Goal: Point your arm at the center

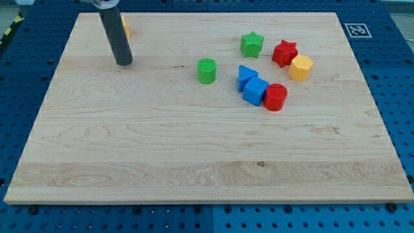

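Note:
My tip [123,63] rests on the wooden board [194,149] near its top left. A yellow block [125,26] is mostly hidden behind the rod. A green cylinder [206,70] stands well to the right of the tip, near the board's upper middle. Further right sit a blue triangle [245,74], a blue cube [255,91] and a red cylinder [275,97], close together. A green star [251,44], a red star [284,52] and a yellow hexagon [300,67] lie toward the top right.
A blue perforated table [394,84] surrounds the board. A black and white marker tag [357,29] sits off the board's top right corner.

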{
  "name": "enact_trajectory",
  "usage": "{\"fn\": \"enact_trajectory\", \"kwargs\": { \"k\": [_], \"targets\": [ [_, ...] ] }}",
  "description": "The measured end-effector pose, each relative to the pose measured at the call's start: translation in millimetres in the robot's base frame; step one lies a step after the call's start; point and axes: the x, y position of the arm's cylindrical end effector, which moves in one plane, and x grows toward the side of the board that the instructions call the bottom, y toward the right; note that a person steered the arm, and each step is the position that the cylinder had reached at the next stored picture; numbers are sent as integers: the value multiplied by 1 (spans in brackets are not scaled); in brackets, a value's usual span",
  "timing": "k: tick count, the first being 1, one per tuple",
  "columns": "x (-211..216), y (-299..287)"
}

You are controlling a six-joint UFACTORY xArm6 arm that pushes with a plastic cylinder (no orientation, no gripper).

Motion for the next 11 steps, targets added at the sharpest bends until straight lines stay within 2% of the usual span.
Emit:
{"fn": "enact_trajectory", "kwargs": {
  "k": [3, 8, 11],
  "targets": [
    [11, 4],
    [53, 28],
    [109, 38]
  ]
}}
